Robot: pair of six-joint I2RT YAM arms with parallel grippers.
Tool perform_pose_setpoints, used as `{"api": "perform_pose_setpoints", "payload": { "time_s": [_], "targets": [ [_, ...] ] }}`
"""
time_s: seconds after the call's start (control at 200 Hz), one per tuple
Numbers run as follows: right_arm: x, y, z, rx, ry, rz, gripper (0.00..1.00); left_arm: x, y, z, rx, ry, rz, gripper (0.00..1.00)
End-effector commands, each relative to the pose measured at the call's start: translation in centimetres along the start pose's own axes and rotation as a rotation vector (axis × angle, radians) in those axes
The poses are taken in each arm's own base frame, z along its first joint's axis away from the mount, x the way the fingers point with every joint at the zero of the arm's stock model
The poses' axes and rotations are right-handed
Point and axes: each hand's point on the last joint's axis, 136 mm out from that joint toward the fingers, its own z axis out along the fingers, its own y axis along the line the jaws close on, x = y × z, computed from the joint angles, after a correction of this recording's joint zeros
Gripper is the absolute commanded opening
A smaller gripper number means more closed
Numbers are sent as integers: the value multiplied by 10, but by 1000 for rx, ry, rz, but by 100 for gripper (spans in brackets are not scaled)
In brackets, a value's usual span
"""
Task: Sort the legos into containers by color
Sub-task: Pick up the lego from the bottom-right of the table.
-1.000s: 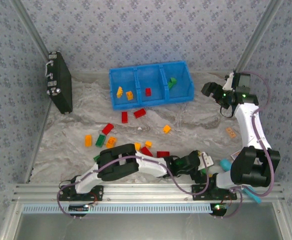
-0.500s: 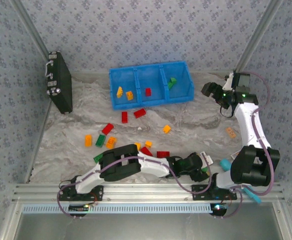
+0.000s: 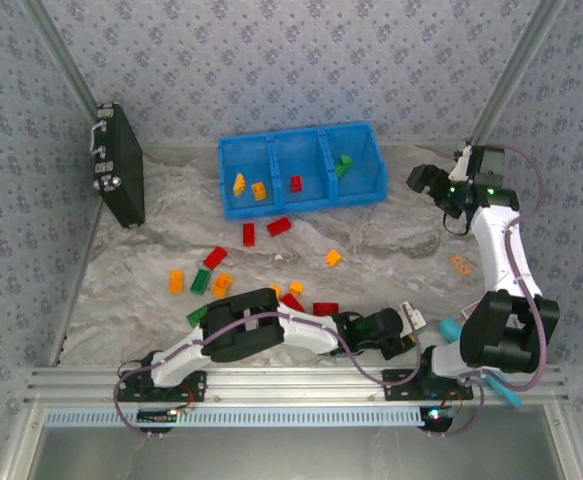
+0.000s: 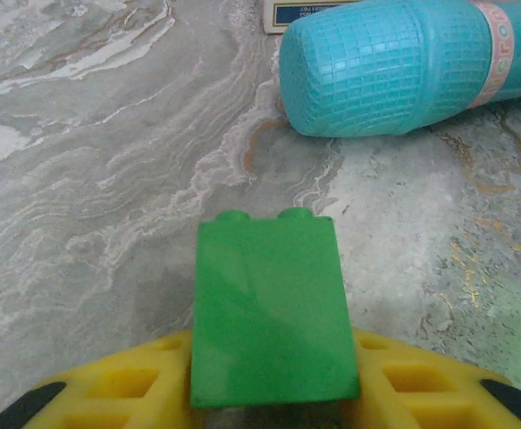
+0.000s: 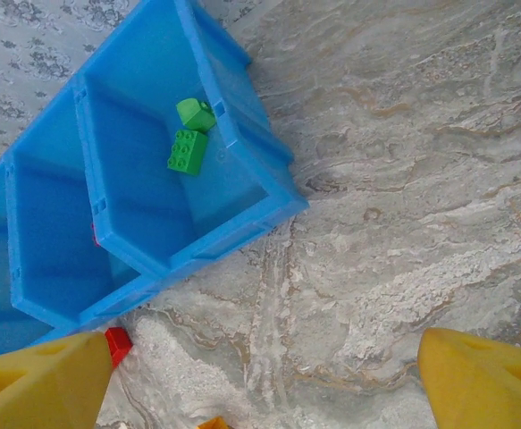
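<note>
My left gripper (image 4: 273, 393) is shut on a green lego (image 4: 272, 308), held just above the marbled tabletop between its yellow fingers (image 4: 108, 393). From above, this gripper (image 3: 399, 335) sits at the near right, beside the cyan tube (image 4: 403, 67). My right gripper (image 5: 260, 384) is open and empty, hovering by the right end of the blue three-part bin (image 3: 233, 208); from above it (image 3: 421, 180) is just right of the bin. The bin's right compartment holds two green legos (image 5: 189, 150), the middle one a red lego (image 3: 296, 183), and the left one yellow legos (image 3: 239, 184). Loose red legos (image 3: 279, 226), yellow legos (image 3: 176, 281) and a green lego (image 3: 200, 281) lie mid-table.
A black hard case (image 3: 119, 165) leans at the far left. A printed card (image 3: 412, 314) lies by the cyan tube (image 3: 449, 327). One orange lego (image 3: 461, 265) sits alone at the right. The left arm (image 3: 271, 330) stretches low along the near edge.
The left gripper has come down slightly and closed on the green lego. The right gripper has crept a little to the right.
</note>
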Motion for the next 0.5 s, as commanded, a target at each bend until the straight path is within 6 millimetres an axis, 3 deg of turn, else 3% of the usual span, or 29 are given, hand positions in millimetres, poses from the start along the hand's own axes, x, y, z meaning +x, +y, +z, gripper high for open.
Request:
{"api": "perform_pose_setpoints", "payload": {
  "time_s": [0.0,0.155,0.285,0.495],
  "targets": [
    [-12,3,-13,-1,-40,4,91,13,2,5,24,17,-14,38],
    [-12,1,-11,2,-39,10,91,10,26,-1,-61,20,-30,35],
    [-11,1,-10,-2,-35,15,91,-2,56,-21,-138,7,-7,34],
    [-8,4,-6,-26,-26,28,91,-48,111,-72,-289,-47,91,34]
  ]
}}
